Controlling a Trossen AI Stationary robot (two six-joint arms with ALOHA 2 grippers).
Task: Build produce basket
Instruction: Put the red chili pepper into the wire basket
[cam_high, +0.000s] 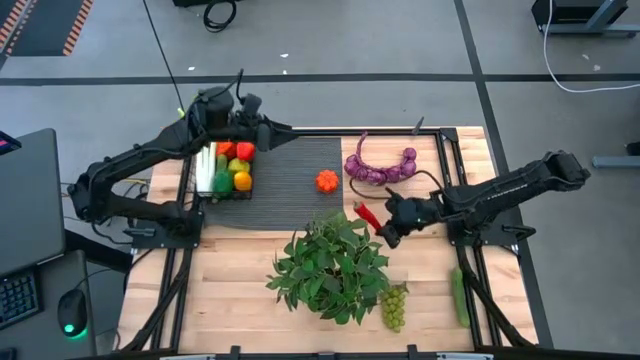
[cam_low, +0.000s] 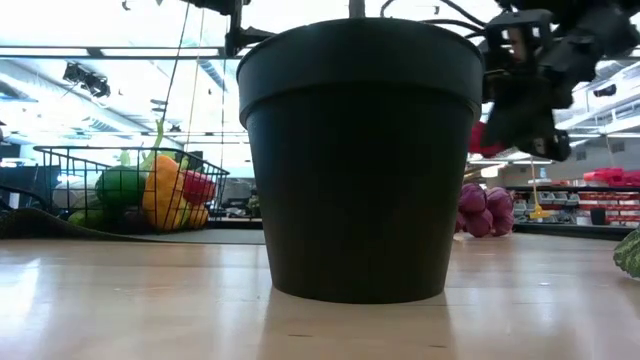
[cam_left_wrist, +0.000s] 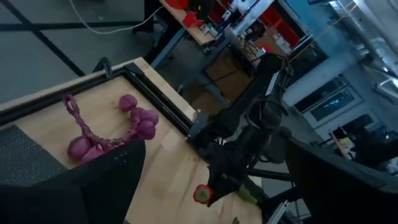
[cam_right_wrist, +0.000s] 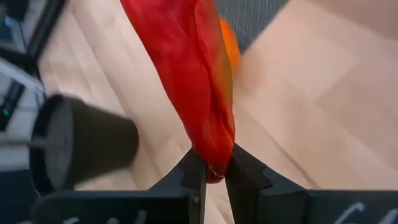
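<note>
High view: a black wire basket (cam_high: 224, 171) is seen at the left end of a dark ribbed mat (cam_high: 290, 180), filled with red, green, yellow and orange produce plus a pale celery piece (cam_high: 205, 168). The left gripper (cam_high: 243, 112) is held just beyond the basket, its fingers spread wide and empty. An orange piece (cam_high: 327, 181) lies alone on the mat. A purple bulb string (cam_high: 380, 165) is curled on the wooden table (cam_high: 240, 270) beside the mat. The right gripper (cam_high: 384, 228) is pinched on a long red pepper (cam_high: 366, 214) near the leafy plant (cam_high: 335, 265). Green grapes (cam_high: 394, 305) and a cucumber (cam_high: 459, 296) lie toward the near edge.

Low view: the plant's black pot (cam_low: 360, 160) fills the centre. The basket (cam_low: 130, 190) is shown to its left, the purple bulbs (cam_low: 485, 210) to its right.

Left wrist view: the bulb string (cam_left_wrist: 109, 127) is seen on the table, with the right arm (cam_left_wrist: 249, 143) beyond it.

Right wrist view: the red pepper (cam_right_wrist: 193, 81) is clamped at its tip between the right gripper's (cam_right_wrist: 214, 177) narrow fingers, lifted above the wood; the orange piece (cam_right_wrist: 229, 46) is partly hidden behind it.
</note>
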